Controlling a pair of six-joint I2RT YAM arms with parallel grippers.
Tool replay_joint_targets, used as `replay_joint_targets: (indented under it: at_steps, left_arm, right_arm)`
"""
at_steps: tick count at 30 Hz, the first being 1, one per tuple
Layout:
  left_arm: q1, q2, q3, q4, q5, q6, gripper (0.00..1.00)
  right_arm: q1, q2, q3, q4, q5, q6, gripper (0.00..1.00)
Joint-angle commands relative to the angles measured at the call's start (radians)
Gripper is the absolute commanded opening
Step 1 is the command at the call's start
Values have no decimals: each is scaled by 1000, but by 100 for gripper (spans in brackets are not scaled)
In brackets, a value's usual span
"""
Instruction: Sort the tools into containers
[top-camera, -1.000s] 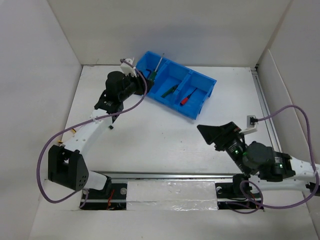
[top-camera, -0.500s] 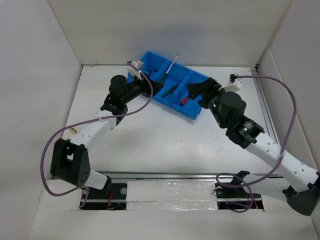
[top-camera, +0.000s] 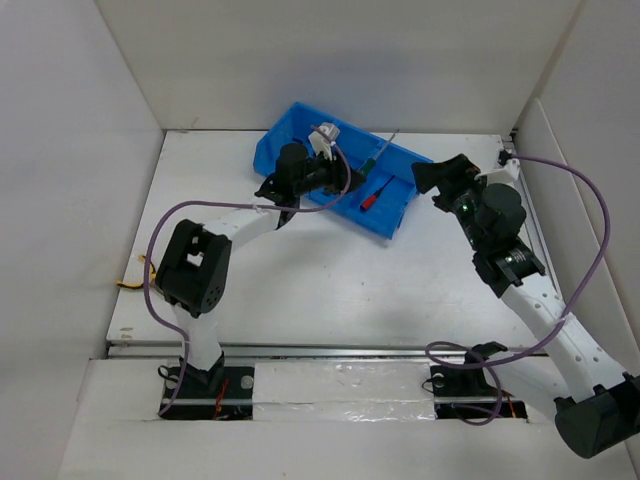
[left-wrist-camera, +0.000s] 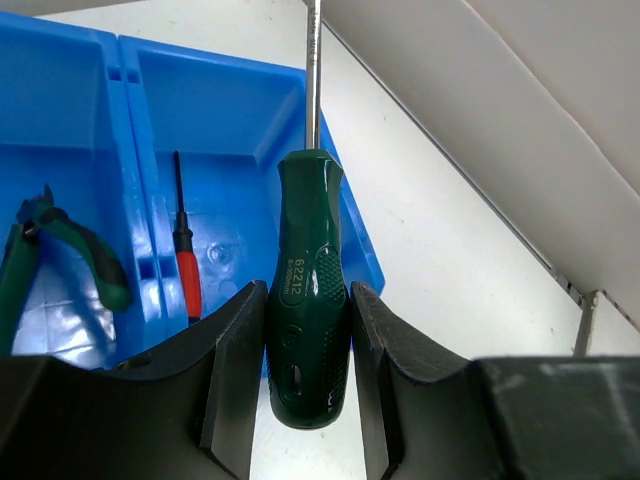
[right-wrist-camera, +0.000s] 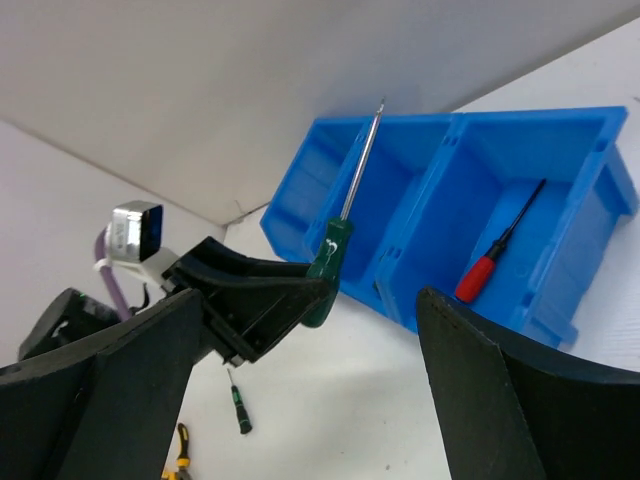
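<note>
White digits "62212" ran along the dark green handle of a screwdriver (left-wrist-camera: 310, 220); a smaller line of print beside them was too fine to read. The left pincer (left-wrist-camera: 305, 305) gripped that handle between its two black fingers, holding the tool in the air above the right half of the blue bin (top-camera: 272, 148), with the steel shaft pointing toward the far right. The bin, split into three compartments, sat askew at the far middle of the white table (top-camera: 300, 290), close to the back wall. A red-handled screwdriver (top-camera: 370, 199) lay in its right-end compartment and green-handled pliers (left-wrist-camera: 95, 255) lay in the middle one. The right pincer (top-camera: 432, 177) hung just right of the bin's right end, apart from it, its fingers spread wide with nothing between them. Plain white walls closed in the table at the far side, left and right, and a metal rail ran along the near edge. The widest bare stretch of table lay nearer than the bin. A small green-handled screwdriver (right-wrist-camera: 237, 408) lay on the table beneath the left arm.
</note>
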Motion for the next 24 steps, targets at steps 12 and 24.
replay_joint_targets:
  at_steps: [12, 24]
  left_arm:
    - [-114, 268, 314, -63, -129, 48, 0]
    - [-135, 346, 330, -90, -259, 10, 8]
  right_arm:
    - [-133, -142, -112, 98, -86, -37, 91]
    - [-152, -170, -135, 100, -109, -30, 91]
